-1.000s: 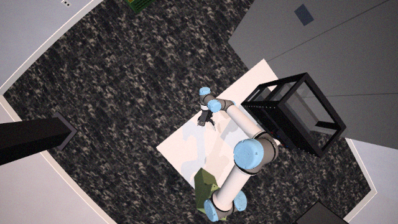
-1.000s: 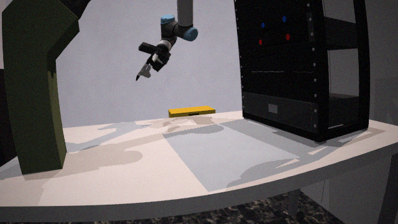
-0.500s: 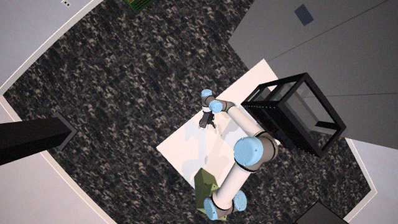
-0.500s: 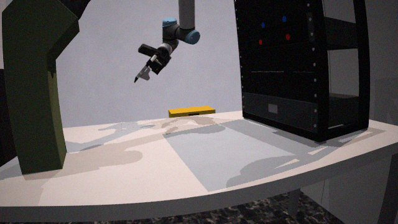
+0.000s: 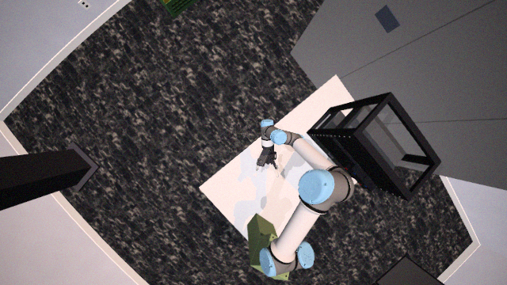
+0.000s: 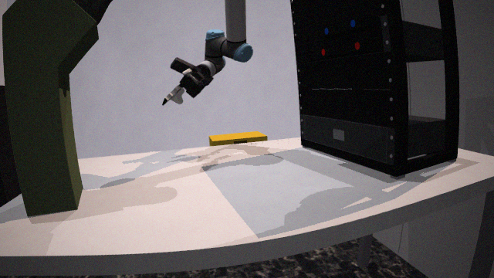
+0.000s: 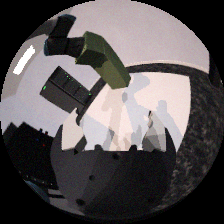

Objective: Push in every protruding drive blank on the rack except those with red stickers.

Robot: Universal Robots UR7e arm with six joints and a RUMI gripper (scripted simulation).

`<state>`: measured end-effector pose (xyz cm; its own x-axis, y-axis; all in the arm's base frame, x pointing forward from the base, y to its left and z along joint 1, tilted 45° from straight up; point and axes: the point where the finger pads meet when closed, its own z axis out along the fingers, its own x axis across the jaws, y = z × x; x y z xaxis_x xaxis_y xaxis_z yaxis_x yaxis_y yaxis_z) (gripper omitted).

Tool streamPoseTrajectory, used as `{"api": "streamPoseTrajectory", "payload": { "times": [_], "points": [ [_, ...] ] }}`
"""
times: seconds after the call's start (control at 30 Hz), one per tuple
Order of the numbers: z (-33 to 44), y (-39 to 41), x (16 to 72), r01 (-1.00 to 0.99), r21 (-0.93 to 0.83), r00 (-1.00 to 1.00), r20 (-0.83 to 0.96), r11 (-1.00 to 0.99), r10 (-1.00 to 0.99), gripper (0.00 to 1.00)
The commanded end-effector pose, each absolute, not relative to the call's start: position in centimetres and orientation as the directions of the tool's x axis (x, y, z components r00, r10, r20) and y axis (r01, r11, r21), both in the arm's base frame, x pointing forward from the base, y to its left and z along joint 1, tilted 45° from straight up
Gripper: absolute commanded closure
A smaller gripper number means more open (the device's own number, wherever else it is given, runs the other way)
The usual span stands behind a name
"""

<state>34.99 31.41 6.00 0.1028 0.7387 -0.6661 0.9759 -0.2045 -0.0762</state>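
Pale bench (image 5: pixel 234 186) (image 6: pixel 154 224) (image 7: pixel 172 92) on dark speckled floor. Black rack (image 5: pixel 382 166) (image 6: pixel 399 116) (image 7: pixel 30 155) upright at bench's right side in exterior view. Fingers (image 5: pixel 277 169) (image 6: pixel 178 96) apart, above bench, left of rack, touching nothing.

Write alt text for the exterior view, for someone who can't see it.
A robot's open gripper, holding nothing, hangs above a pale table, pointing down and away from a tall black rack. The rack's front shows two blue and two red spots. A green pedestal stands at left; a yellow object lies behind.
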Motion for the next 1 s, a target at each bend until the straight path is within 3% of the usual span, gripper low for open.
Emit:
{"api": "streamPoseTrajectory", "payload": {
  "times": [0.0,0.97],
  "points": [
    [5.4,29.6,34.2,0.956,-0.105,0.127,-0.692,-0.273,0.711,0.0],
    [4.5,18.9,26.0,0.624,-0.214,0.178,-0.898,-0.752,0.403,0.0]
  ]
}}
